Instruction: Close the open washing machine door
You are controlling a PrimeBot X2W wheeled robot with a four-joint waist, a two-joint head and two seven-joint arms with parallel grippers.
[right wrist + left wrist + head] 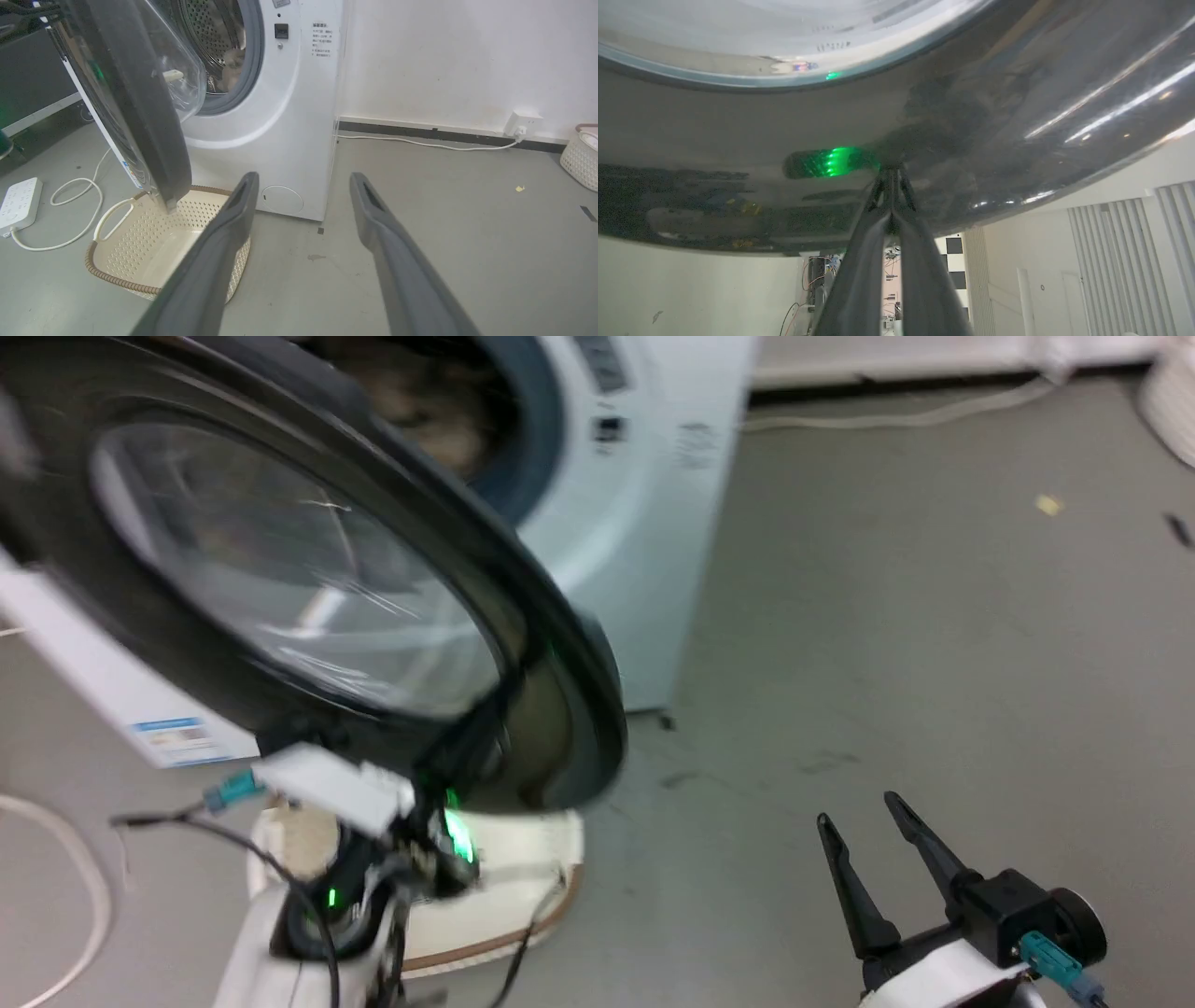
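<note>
The large round black-rimmed glass door [280, 569] is found half-open off the white front-loading washing machine [644, 551], touched by closed left fingers [864, 261], right fingers [222, 252] spread empty; slippage off its glossy curve is feared.

The grey floor [444, 233] carries the washing machine [289, 140] at upper centre, a cream perforated basket [154, 242] at lower left, and a white power strip [18, 198] at the far left.

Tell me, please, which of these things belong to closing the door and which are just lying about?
For the job: door, washing machine, left gripper, shut, tips at the door's rim.
Lying about: basket below the door, power strip, white cable, second basket; right gripper, open, off the door.
</note>
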